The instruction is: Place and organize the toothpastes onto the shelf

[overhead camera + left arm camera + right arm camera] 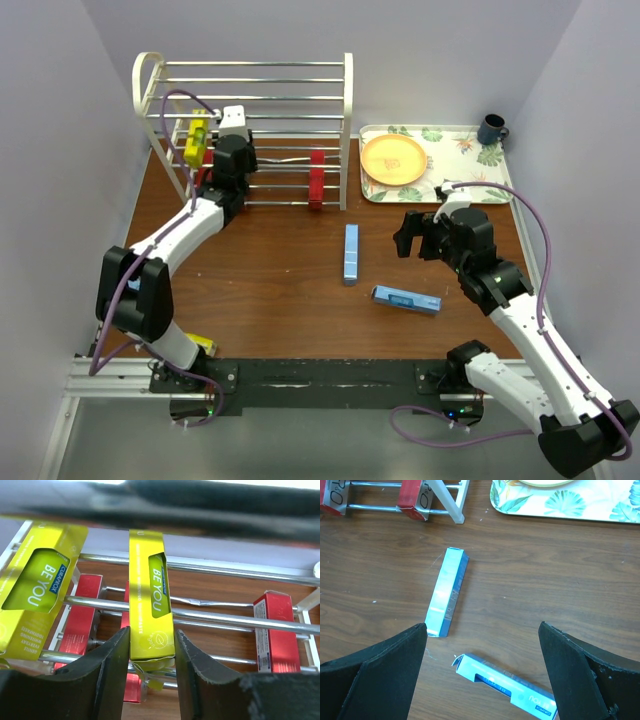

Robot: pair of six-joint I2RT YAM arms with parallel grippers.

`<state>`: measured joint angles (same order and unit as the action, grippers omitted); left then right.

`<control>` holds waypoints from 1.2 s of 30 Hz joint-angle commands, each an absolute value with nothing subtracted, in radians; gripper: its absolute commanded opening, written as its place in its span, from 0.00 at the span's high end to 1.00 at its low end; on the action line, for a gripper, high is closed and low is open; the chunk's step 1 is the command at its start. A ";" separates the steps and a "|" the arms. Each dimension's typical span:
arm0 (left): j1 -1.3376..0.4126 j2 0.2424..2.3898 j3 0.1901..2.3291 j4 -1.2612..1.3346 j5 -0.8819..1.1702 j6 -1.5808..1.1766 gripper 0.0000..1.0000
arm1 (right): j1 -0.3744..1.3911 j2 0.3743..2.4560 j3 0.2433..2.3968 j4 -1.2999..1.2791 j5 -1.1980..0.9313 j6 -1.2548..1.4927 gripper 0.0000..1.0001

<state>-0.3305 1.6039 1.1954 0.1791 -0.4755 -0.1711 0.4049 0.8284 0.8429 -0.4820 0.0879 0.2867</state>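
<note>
Toothpastes are going onto the white wire shelf (250, 80) colour by colour. My left gripper (152, 640) is closed on a yellow carton (150, 605), fingers pressed to both long sides. It holds the carton upright against the middle bars, just beside a second yellow carton (37, 590) that leans on the same tier. Red cartons (277, 630) sit on the tier below.

My right gripper (482, 626) hangs wide open and empty over the wooden table (280, 290), above two light blue cartons. One blue carton (447, 592) lies intact and the other (505, 685) has an end flap sprung open; they are near each other but apart. A third yellow carton (200, 343) lies by my left arm's base.

I judge the step in hand to be seating the held carton, though I cannot tell whether the bars bear its weight yet. The next move calls for releasing only once it rests there, then backing out without nudging its neighbour. After that, my right gripper must drop and narrow across a blue carton's short width.
</note>
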 commanded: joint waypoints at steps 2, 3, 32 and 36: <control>-0.307 1.534 1.160 0.213 -0.336 -0.089 0.65 | 0.405 0.815 0.864 -0.477 0.104 0.270 0.02; -0.304 1.528 1.152 0.207 -0.324 -0.071 0.66 | 0.405 0.815 0.862 -0.474 0.104 0.270 0.02; -0.256 1.427 1.164 0.098 -0.205 -0.058 0.18 | 0.405 0.828 0.862 -0.463 0.083 0.262 0.02; -0.258 1.355 1.173 0.049 -0.244 -0.100 0.06 | 0.405 0.828 0.865 -0.463 0.078 0.261 0.02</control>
